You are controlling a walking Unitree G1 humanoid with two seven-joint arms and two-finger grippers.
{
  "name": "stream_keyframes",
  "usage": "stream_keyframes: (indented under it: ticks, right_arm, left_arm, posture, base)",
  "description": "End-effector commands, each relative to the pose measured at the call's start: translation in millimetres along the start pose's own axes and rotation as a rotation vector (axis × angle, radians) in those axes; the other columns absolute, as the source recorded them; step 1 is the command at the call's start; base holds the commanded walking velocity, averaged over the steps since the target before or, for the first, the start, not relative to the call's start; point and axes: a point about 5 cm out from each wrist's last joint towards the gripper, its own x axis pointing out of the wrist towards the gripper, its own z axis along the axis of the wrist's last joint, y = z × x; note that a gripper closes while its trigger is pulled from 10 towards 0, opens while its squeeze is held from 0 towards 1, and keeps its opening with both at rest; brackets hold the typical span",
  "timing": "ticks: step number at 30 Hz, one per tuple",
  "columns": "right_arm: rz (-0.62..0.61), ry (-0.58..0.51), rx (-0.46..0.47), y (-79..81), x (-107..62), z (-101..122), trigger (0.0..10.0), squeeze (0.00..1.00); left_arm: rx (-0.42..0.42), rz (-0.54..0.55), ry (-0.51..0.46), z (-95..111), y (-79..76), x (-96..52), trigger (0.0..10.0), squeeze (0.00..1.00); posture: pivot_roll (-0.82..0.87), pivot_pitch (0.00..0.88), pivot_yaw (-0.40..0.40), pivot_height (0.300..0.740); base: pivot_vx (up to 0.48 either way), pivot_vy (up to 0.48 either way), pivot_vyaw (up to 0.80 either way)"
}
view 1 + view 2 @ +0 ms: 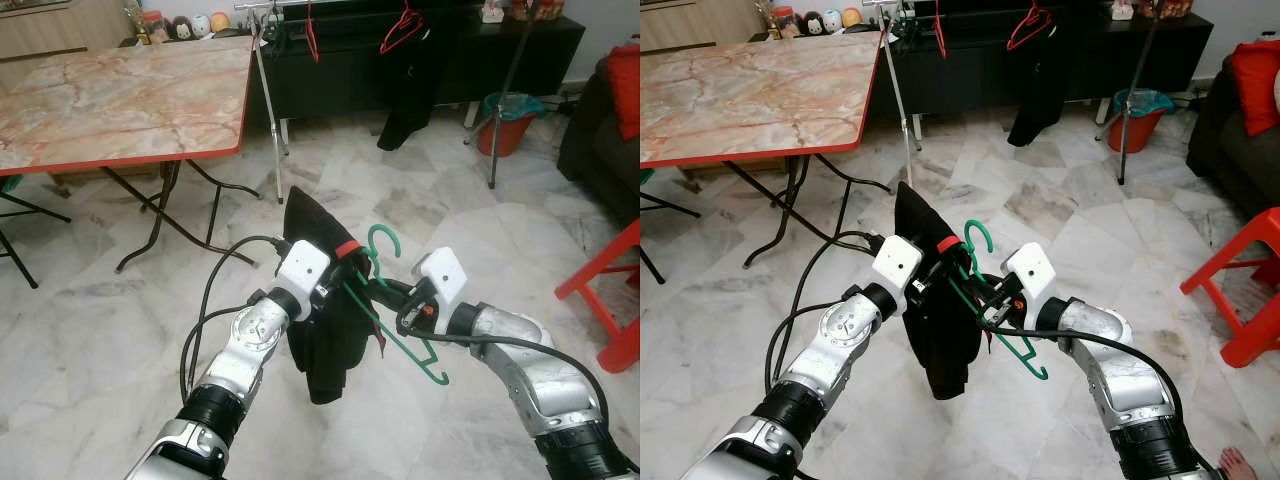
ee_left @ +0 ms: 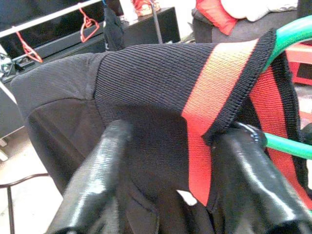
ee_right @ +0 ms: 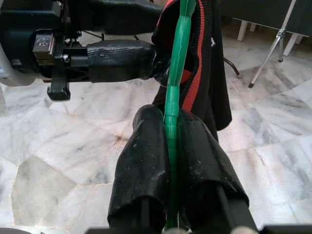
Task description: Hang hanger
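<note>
You've got the green hanger (image 1: pixel 400 325) up in front of the robot, over the marble floor (image 1: pixel 420 210), w/ a black garment (image 1: pixel 320 300) draped on it. Right gripper (image 3: pixel 171 131) is pinched tight on the hanger's bar. Left gripper (image 2: pixel 175 161) has its fingers open at the garment's red-striped collar. The clothes rack (image 1: pixel 275 100) w/ red hangers (image 1: pixel 400 28) stands well apart, beside the marble-top table (image 1: pixel 120 95).

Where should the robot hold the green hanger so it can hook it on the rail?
Probably the thin straight bar of the green hanger, from the robot's right, where the right gripper already pinches it. That leaves the curved hook free on top, and the black garment by the left gripper covers the other side.
</note>
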Motion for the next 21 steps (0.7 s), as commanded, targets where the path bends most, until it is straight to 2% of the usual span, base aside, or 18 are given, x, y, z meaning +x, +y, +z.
stream_keyframes:
  ticks: [1, 8, 16, 21]
  right_arm:
    - [0.175, -0.032, -0.018, 24.3, 8.1, 4.9, 0.0, 0.0]
    - [0.145, -0.04, -0.022, 20.7, 7.4, 6.4, 0.0, 0.0]
    - [0.136, -0.038, -0.023, 19.7, 8.3, 5.8, 0.0, 0.0]
    - [0.115, -0.045, -0.025, 17.1, 8.2, 7.0, 0.0, 0.0]
  left_arm:
    - [-0.018, 0.112, 0.008, 0.8, 22.1, -1.4, 0.0, 0.0]
    - [-0.002, 0.132, 0.064, -6.7, 25.1, -3.6, 0.0, 0.0]
    - [-0.057, 0.157, 0.07, -7.8, 29.3, -4.4, 0.0, 0.0]
    - [-0.06, 0.151, 0.086, -10.8, 29.5, -6.2, 0.0, 0.0]
  posture:
    - [-0.19, 0.053, 0.068, 0.74]
    - [-0.19, 0.055, 0.069, 0.74]
    - [-0.19, 0.056, 0.07, 0.74]
    - [-0.19, 0.056, 0.071, 0.74]
  base:
    - [0.0, 0.0, 0.0]
    - [0.0, 0.0, 0.0]
    - [0.0, 0.0, 0.0]
    - [0.0, 0.0, 0.0]
